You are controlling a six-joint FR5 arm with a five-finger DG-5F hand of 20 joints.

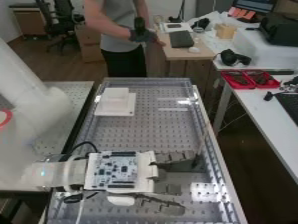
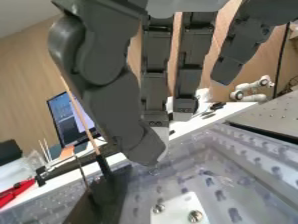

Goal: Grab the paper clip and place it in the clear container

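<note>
- We observe the hand above the perforated bench surface, at its near part.
- We read the hand as open: fingers extended, thumb apart from them.
- We locate a dark block below the thumb, with a thin wooden stick and a bent wire rising beside it. We cannot tell whether this wire is the paper clip.
- We note a white plate with two metal screws near the block.
- We see a stepped white block toward the far end.
</note>
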